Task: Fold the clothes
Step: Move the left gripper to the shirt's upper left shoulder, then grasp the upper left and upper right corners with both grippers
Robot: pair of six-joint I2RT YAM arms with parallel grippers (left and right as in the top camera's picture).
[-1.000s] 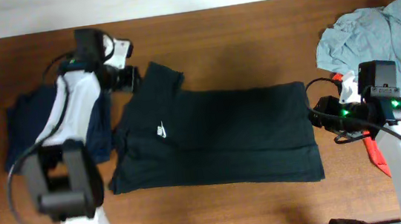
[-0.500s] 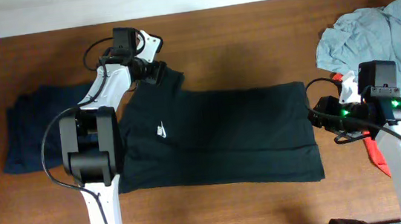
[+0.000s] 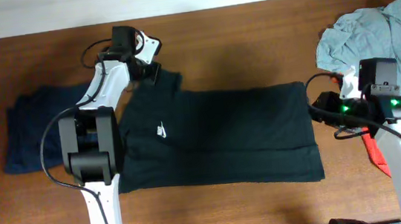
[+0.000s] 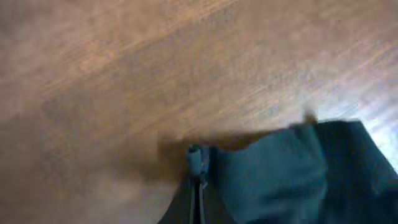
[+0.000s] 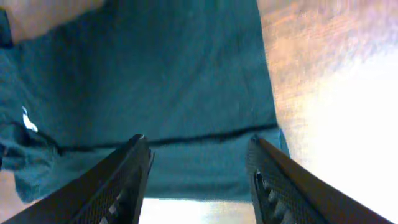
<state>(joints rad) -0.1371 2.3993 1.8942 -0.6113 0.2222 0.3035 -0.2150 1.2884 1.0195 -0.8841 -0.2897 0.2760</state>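
The clothes [image 3: 225,135], a black T-shirt with a small white logo [image 3: 161,131], lie flat across the middle of the table. My left gripper [image 3: 153,71] is at the shirt's far left sleeve. In the left wrist view it [image 4: 198,163] is shut, its jaws pressed together on the sleeve's edge, and the dark cloth [image 4: 280,174] spreads to the right of it. My right gripper [image 3: 314,109] hovers at the shirt's right hem. It [image 5: 199,186] stands open, and the hem [image 5: 199,168] shows between its fingers [image 5: 127,180] without touching them.
A dark navy garment [image 3: 35,133] lies at the left, partly under the left arm. A light grey shirt [image 3: 371,31] and a red one [image 3: 375,155] are heaped at the right by the right arm. Bare wooden table [image 3: 238,41] runs along the back.
My left arm moved down and a little right to the shirt's far left sleeve, and its jaws closed there. The right gripper has barely moved.
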